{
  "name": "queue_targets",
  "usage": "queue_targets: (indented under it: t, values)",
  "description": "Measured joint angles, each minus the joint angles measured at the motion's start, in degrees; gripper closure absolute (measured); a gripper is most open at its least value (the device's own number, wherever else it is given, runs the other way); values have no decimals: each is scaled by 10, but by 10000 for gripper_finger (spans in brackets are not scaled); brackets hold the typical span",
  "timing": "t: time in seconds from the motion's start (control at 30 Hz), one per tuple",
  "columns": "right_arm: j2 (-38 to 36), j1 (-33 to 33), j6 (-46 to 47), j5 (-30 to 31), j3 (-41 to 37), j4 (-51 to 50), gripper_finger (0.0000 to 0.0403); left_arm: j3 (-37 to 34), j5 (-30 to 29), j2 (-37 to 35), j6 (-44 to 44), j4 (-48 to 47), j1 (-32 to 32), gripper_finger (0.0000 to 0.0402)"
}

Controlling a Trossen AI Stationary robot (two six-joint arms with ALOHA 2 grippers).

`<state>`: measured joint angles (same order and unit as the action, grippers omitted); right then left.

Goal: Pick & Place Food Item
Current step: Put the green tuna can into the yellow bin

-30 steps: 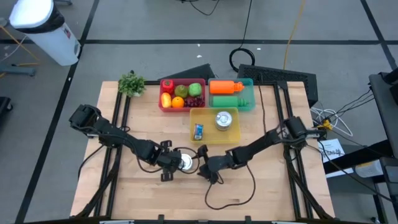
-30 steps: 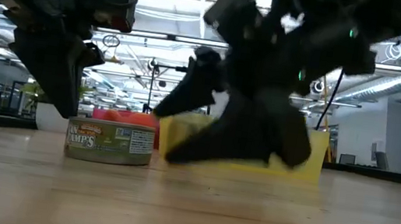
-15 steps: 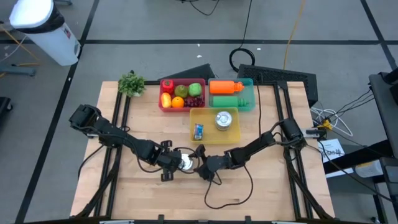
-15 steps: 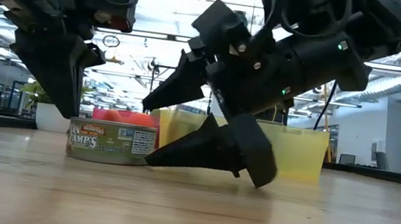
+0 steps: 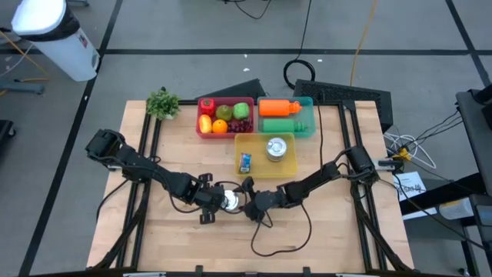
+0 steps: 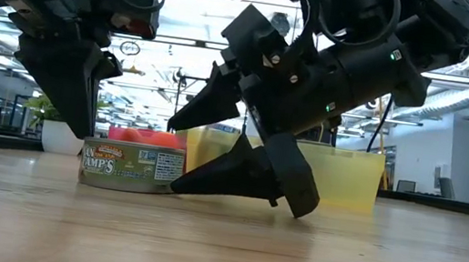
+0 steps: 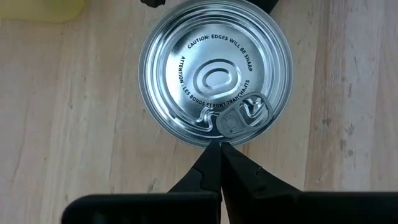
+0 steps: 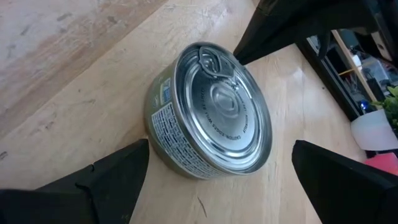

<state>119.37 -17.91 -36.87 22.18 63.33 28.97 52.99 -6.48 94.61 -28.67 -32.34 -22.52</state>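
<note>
1. While the food can (image 5: 228, 200) sits upright on the table (image 5: 330, 238), nearer its front edge than its back one and about midway between the side edges, the right gripper (image 5: 247, 202) has slid in from the right-hand side over the last second, and its wide-open jaws now reach toward the can.
2. Seen from table height, the lower right finger (image 6: 247, 171) rests with its tip against the can's side wall, a little closer than half a second ago; the can itself has not shifted.
3. Through the right wrist camera, the can (image 8: 208, 111) lies ahead between the two spread fingers, not yet fully straddled.
4. Meanwhile the left gripper (image 7: 219, 147) stays fully closed, empty, its tip poised just over the can's rim beside the pull tab (image 7: 244, 115).
5. Judging by this, the approach is nearly done; closing on the can and carrying it to the yellow bin (image 5: 243, 139) near the back edge remain.
</note>
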Motion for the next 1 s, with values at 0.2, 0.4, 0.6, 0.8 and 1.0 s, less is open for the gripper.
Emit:
queue_targets:
  t: [0.2, 0.4, 0.6, 0.8, 1.0]
  values:
    - [6, 10, 6, -18, 0, 0, 26, 0, -16, 1, 1, 0, 2, 399]
    - [24, 17, 6, -32, 0, 15, 26, 0, -17, 1, -4, -3, 8, 399]
    - [25, 17, 5, -30, 0, 15, 26, 0, -17, 1, -4, -4, 11, 399]
    - [25, 17, 5, -29, 0, 14, 26, 0, -27, 2, 3, -3, 11, 398]
    - [26, 18, 17, -28, -1, 13, 26, -3, -40, -26, 0, 6, 13, 397]
